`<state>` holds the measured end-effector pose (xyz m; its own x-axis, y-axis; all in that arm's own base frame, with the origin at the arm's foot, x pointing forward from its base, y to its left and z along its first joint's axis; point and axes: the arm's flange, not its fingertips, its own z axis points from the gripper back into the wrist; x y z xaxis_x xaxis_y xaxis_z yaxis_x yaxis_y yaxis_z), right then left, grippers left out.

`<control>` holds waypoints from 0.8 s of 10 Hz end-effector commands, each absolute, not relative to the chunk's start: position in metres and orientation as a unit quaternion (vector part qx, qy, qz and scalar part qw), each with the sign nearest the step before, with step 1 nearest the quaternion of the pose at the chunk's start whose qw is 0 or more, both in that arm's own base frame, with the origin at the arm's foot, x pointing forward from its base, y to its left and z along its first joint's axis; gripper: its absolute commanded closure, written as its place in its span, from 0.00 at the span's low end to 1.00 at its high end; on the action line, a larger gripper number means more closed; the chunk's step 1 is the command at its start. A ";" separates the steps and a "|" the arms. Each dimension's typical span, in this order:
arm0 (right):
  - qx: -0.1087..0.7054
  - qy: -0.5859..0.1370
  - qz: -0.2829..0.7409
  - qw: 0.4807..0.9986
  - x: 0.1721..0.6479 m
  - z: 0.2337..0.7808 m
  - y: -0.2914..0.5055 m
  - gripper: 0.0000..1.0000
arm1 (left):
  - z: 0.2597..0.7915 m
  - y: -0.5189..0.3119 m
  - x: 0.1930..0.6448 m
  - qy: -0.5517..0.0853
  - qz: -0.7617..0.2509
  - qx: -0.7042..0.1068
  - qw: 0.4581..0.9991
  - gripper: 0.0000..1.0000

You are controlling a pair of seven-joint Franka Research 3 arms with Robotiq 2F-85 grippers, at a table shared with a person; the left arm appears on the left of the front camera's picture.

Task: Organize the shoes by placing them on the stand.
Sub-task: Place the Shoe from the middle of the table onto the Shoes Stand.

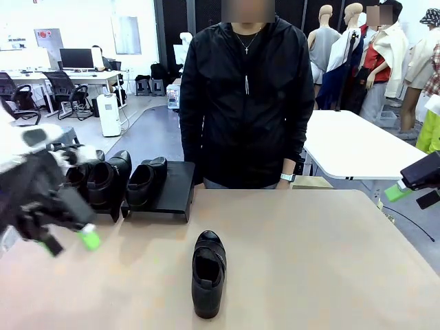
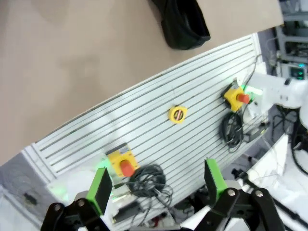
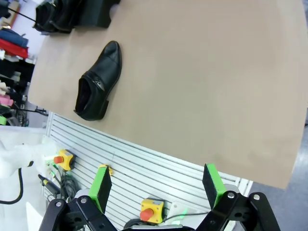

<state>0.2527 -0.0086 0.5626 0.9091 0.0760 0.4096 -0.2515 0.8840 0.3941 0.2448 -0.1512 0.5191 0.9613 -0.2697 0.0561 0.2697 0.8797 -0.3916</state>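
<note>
One black slip-on shoe [image 1: 208, 273] lies alone on the tan tabletop [image 1: 309, 261], its toe toward the person [image 1: 244, 96] at the far side. It is well apart from both tools, to the right of the left tool [image 1: 69, 240] and to the left of the right tool [image 1: 412, 185]. In the right wrist view this shoe [image 3: 97, 82] lies far ahead of the spread green pads [image 3: 102, 185], up and to the left. In the left wrist view only its heel end [image 2: 183, 24] shows at the top, far beyond that tool's pads [image 2: 101, 187].

Three more shoes [image 1: 113, 180] stand on the black stand [image 1: 175, 189] at the far left of the tabletop, just behind the left tool. The left section carries two, the right section one.

Both tools are spread wide and hold nothing. The left tool [image 2: 156, 185] looks over the slotted aluminium panel [image 2: 159, 130] with its yellow stop buttons [image 2: 121, 163]; the right tool [image 3: 158, 185] hangs off the tabletop edge.
</note>
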 end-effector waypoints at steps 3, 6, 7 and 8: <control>0.233 -0.200 0.086 0.948 0.253 0.565 -0.010 0.00 | 0.472 -0.303 0.258 -0.051 0.085 -0.149 0.984 0.00; 0.233 -0.200 0.086 0.948 0.253 0.565 -0.010 0.00 | 0.465 -0.310 0.243 -0.061 0.051 -0.160 0.984 0.00; 0.233 -0.200 0.086 0.948 0.253 0.565 -0.010 0.00 | 0.465 -0.310 0.243 -0.061 0.051 -0.160 0.984 0.00; 0.233 -0.200 0.086 0.948 0.253 0.565 -0.010 0.00 | 0.465 -0.310 0.243 -0.061 0.051 -0.160 0.984 0.00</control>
